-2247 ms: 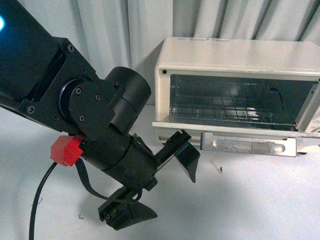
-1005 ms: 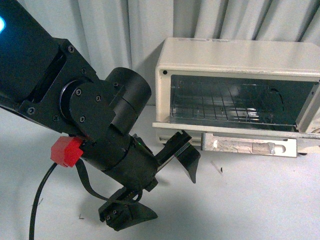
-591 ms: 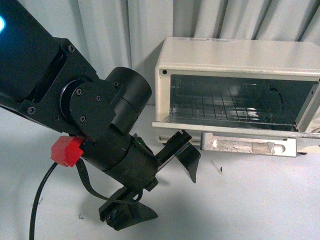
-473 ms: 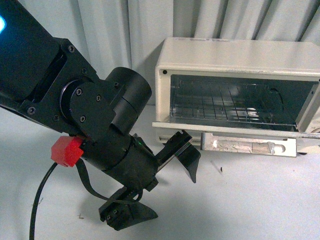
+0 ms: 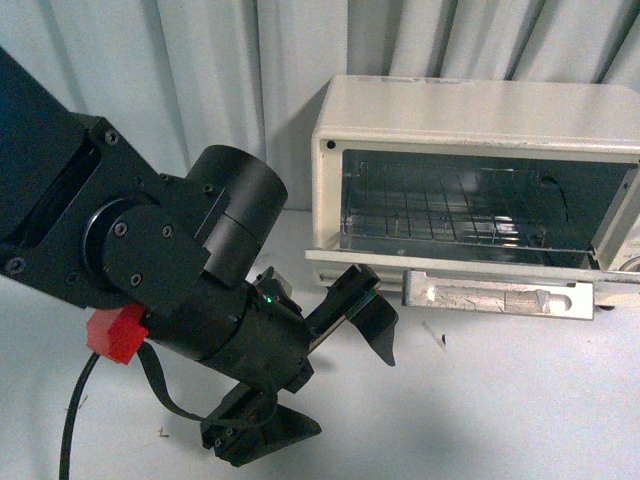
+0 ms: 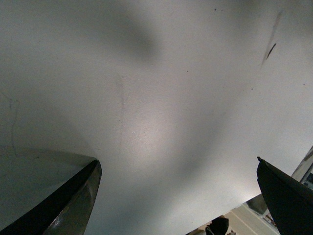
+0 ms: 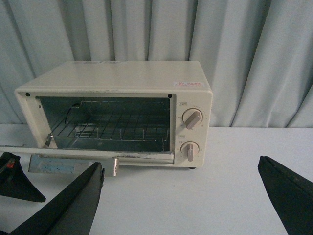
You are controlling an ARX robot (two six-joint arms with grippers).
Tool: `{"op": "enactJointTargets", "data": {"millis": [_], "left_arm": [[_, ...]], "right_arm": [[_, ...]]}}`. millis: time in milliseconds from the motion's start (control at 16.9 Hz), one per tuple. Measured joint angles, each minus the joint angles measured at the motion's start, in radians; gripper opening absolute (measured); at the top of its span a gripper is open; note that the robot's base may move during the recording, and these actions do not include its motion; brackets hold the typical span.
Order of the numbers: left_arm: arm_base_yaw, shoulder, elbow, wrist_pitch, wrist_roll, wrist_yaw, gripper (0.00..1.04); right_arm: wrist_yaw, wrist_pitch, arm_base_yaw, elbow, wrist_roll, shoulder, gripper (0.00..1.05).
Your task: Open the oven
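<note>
In the right wrist view alone, the oven shows two knobs; both pincers spread, released.

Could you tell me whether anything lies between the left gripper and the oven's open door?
Nothing visible does: the left gripper hangs open over bare table, just beside the lowered door of the oven.

No brand name or number can be read anywhere; the oven carries a small pale sticker with reddish marks on its top near the right front corner, too small to make out; tiny printed markings sit above and around its two knobs, also illegible; in the front view the open door shows no lettering; the left wrist view shows mostly bare white surface.
</note>
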Motion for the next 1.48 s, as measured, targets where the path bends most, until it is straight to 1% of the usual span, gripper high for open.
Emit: {"op": "enactJointTargets", "data": {"millis": [237,296,355,414,473,532,591,650,710,769,828,946,1005,1064,1242,1419,1478], "left_arm": [[-0.001,0.017,-0.105,0.200,0.070,0.029,0.98],[-0.005,0.023,-0.142,0.270,0.099,0.030,0.98],[-0.008,0.023,-0.177,0.328,0.101,0.026,0.97],[-0.011,0.022,-0.188,0.348,0.101,0.018,0.97],[-0.015,0.020,-0.226,0.435,0.104,-0.014,0.96],[-0.062,0.127,-0.334,0.865,0.258,-0.315,0.85],[-0.081,0.248,-0.430,1.246,0.465,-0.549,0.75],[-0.068,0.288,-0.559,1.372,0.658,-0.735,0.65],[-0.006,0.264,-0.675,1.397,0.739,-0.838,0.56],[0.068,0.210,-0.776,1.405,0.783,-0.861,0.46],[0.113,0.153,-0.887,1.416,0.838,-0.837,0.32],[0.166,0.031,-1.015,1.369,0.906,-0.747,0.09],[0.200,-0.042,-1.072,1.334,0.922,-0.706,0.02],[0.221,-0.099,-1.109,1.315,0.932,-0.679,0.02],[0.277,-0.377,-1.113,1.323,0.938,-0.626,0.02],[0.330,-0.811,-1.114,1.320,0.939,-0.571,0.02],[0.343,-0.951,-1.114,1.254,0.938,-0.560,0.02]], "right_arm": [[0.000,0.000,0.000,0.000,0.000,0.000,0.98],[0.000,0.000,0.000,0.000,0.000,0.000,0.98],[0.000,0.000,0.000,0.000,0.000,0.000,0.98],[0.000,0.000,0.000,0.000,0.000,0.000,0.98],[0.000,0.000,0.000,0.000,0.000,0.000,0.98],[0.000,0.000,0.000,0.000,0.000,0.000,0.98],[-0.004,0.000,0.001,0.000,0.000,0.000,0.98],[-0.001,0.002,0.000,0.000,0.000,0.000,0.98],[0.007,-0.002,0.000,0.000,0.000,0.000,0.98],[0.005,0.003,0.000,0.000,0.000,0.000,0.98],[0.002,0.000,0.000,0.000,0.000,0.000,0.98],[0.001,0.000,0.000,0.000,0.000,0.000,0.98],[0.001,0.000,0.000,0.000,0.000,0.000,0.98],[0.001,0.000,0.000,0.000,0.000,0.000,0.98],[-0.001,0.001,0.000,0.000,0.000,0.000,0.98],[-0.001,0.000,0.000,0.000,0.000,0.000,0.98],[-0.001,0.001,0.000,0.000,0.000,0.000,0.98]]}}
